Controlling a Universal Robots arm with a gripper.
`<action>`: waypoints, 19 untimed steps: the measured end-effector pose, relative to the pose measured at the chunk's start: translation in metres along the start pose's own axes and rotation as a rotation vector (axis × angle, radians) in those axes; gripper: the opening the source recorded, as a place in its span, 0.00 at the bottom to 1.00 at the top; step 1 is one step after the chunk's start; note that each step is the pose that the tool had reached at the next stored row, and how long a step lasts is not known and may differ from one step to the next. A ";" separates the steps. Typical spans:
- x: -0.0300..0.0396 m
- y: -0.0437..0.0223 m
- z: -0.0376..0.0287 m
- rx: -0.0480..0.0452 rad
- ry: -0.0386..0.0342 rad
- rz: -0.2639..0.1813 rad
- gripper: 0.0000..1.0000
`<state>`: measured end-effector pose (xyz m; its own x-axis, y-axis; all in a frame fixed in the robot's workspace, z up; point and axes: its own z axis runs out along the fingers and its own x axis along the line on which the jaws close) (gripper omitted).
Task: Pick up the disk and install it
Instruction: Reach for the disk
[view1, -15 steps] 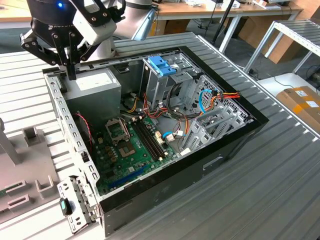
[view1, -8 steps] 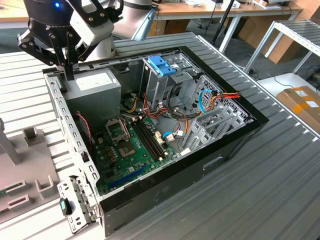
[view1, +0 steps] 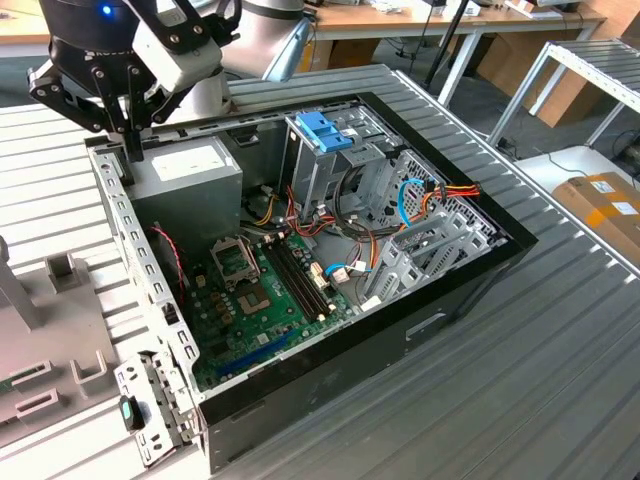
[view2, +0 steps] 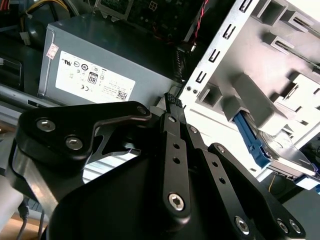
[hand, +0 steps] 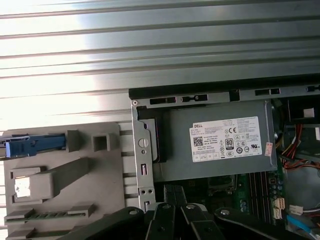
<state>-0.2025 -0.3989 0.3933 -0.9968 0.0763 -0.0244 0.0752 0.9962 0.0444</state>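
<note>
An empty gripper (view1: 131, 150) hangs over the rear corner of an open computer case (view1: 400, 330). Its black fingers are drawn together, with nothing between them, just above the chassis rim beside the power supply (view1: 185, 175). Whether the tips touch the rim cannot be told.

The disk (view2: 285, 156) is not yet picked up. In both wrist views it sits outside the case, edge-up in a slot of the grey fixture plate (hand: 60, 175). Its light-blue carrier frame shows as a narrow strip in the first wrist view (hand: 32, 146). In both wrist views the closed fingertips (view2: 173, 101) point at the seam between power supply and chassis wall, well apart from the disk.

By the look of it, the work is at the approach stage of the pick and no grasp has begun. A grasp calls for the fingers to part wide enough to straddle the carrier's thin edge. It also calls for the gripper to stand over the fixture slot rather than over the case.

Across the case, the metal drive cage (view1: 330, 175) under its blue latch (view1: 325, 130) looks the likely seat for the disk.
</note>
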 end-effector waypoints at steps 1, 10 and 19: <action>0.0005 0.0000 0.0000 0.0000 0.0000 0.000 0.10; 0.0065 -0.0005 -0.0002 0.0000 0.0000 0.000 0.10; 0.0118 -0.0009 -0.0003 0.0000 -0.0001 0.000 0.10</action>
<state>-0.2143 -0.3989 0.3932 -0.9968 0.0762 -0.0245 0.0751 0.9962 0.0444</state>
